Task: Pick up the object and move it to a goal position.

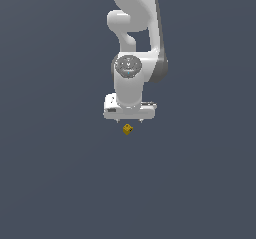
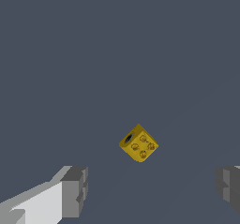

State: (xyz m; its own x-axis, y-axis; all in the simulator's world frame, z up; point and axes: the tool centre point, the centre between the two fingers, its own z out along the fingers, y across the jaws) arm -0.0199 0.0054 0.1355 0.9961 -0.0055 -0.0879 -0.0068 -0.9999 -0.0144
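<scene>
The gripper [image 1: 129, 121] hangs wide open, holding nothing; the object [image 1: 127, 129] (a tiny gold cube) lies just beneath it at six o'clock, apart, roughly between the fingers [image 2: 74, 191].

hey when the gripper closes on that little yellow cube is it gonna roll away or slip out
The yellow cube has flat faces, so it probably won't roll. It is tiny beside the open gripper, so a slightly off-centre close may nudge or twist it. Its studded face could give the fingers uneven contact.
</scene>
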